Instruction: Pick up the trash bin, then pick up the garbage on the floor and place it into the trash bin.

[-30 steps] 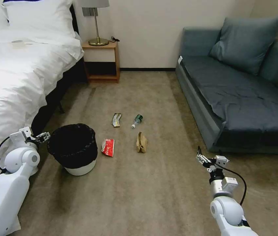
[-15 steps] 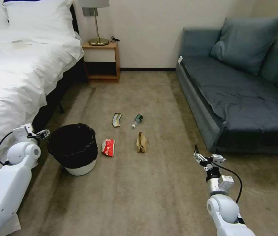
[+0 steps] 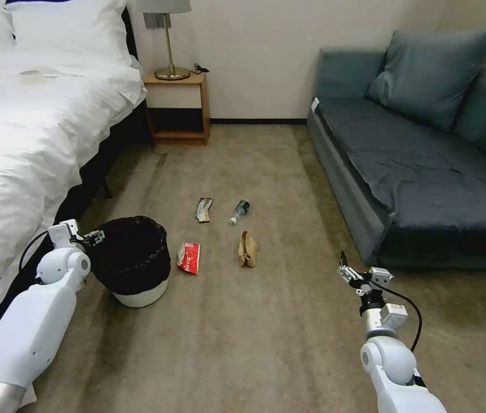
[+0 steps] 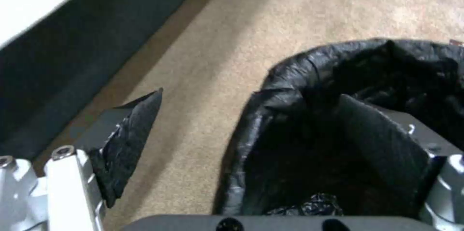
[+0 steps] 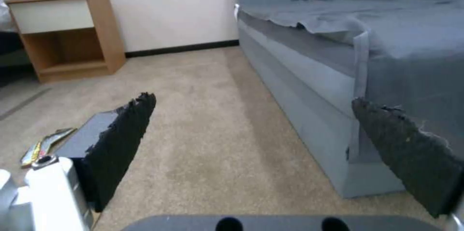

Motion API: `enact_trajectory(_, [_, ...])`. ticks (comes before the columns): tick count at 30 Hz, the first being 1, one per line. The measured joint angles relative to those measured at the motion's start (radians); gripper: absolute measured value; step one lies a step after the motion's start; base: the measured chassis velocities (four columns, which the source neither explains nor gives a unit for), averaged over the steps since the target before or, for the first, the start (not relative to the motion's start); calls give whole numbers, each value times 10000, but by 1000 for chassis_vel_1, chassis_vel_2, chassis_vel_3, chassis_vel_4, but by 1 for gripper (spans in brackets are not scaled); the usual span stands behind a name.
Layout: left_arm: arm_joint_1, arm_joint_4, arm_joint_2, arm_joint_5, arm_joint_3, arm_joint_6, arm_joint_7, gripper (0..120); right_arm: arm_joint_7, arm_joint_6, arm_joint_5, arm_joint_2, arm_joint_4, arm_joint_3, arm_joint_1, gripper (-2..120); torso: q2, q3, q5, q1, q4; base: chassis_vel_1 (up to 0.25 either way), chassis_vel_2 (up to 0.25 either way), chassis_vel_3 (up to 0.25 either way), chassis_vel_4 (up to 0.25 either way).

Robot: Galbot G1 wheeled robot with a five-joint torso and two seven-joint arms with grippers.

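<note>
Over the last second our left gripper [image 3: 94, 236] has slid rightward onto the near-left rim of the trash bin [image 3: 131, 261] at lower left of the head view; jaws spread, one finger [image 4: 382, 144] inside the liner, one outside. We judge a rim pinch is close. Right gripper [image 3: 347, 273] waits spread at lower right; the garbage [image 3: 189, 257] lies mid-frame on the carpet.

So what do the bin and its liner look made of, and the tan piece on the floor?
The trash bin: smooth white base, probably rigid plastic. Its liner bag: thin glossy black plastic film, crinkled with shiny creases. The tan paper bag: matte, creased and folded, likely kraft paper.
</note>
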Motion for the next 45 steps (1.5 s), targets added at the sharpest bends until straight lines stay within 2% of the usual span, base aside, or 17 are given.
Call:
enact_trajectory(2, [-213,360,-159,190,201,-90,149,94,-15,22,23,21,-77,-6,99,100,0,0,0,0,0,0,0,0,0])
enact_trajectory(8, [-606,1103,-557,774,393,-167,362,93,-24,63,140,38,-114,-2,196,100,0,0,1,0,-3,0,0,0,0])
enact_trajectory(17, [-463,1215,-629,1042,370,-157,423,93,-16,49,258,34,-127,62,255,100,0,-1,0,0,0,0,0,0,0])
enact_trajectory(25, [-528,1642,-601,1241,160,-297,546,88,-21,49,378,48,-113,58,151,100,0,-1,1,0,-1,0,0,0,0])
enact_trajectory(28, [-566,1741,-642,1312,115,-338,598,81,-39,49,381,57,-64,34,125,100,0,-1,1,0,-2,0,0,0,0])
enact_trajectory(29, [-591,1808,-675,1347,93,-352,631,73,-50,49,389,58,-18,28,118,100,0,-1,2,0,-1,0,0,0,0])
enact_trajectory(30, [-591,1808,-675,1347,93,-352,631,73,-50,49,389,58,-18,28,118,100,0,-1,2,0,-1,0,0,0,0])
enact_trajectory(32, [-654,1993,-796,1525,41,-367,709,64,-92,53,496,58,95,29,115,100,0,-2,5,0,-2,0,0,0,0])
enact_trajectory(33, [-654,1993,-796,1525,41,-367,709,64,-92,53,496,58,95,29,115,100,0,-2,5,0,-2,0,0,0,0])
enact_trajectory(34, [-674,2077,-876,1643,9,-403,737,55,-120,57,600,48,173,34,116,100,0,-2,7,0,0,0,0,0,0])
enact_trajectory(36, [-683,2110,-922,1698,-5,-408,752,52,-140,60,645,41,206,34,118,100,1,-3,11,0,0,0,0,0,0])
enact_trajectory(38, [-692,2159,-1027,1844,-23,-418,769,40,-182,69,738,13,237,41,128,100,1,-5,15,-1,1,0,0,0,0])
enact_trajectory(39, [-692,2159,-1027,1844,-23,-418,769,40,-182,69,738,13,237,41,128,100,1,-5,15,-1,1,0,0,0,0])
enact_trajectory(45, [-786,2162,-1069,1904,95,-418,846,23,-238,99,832,-21,124,53,156,100,2,-3,9,-2,4,0,0,0,0])
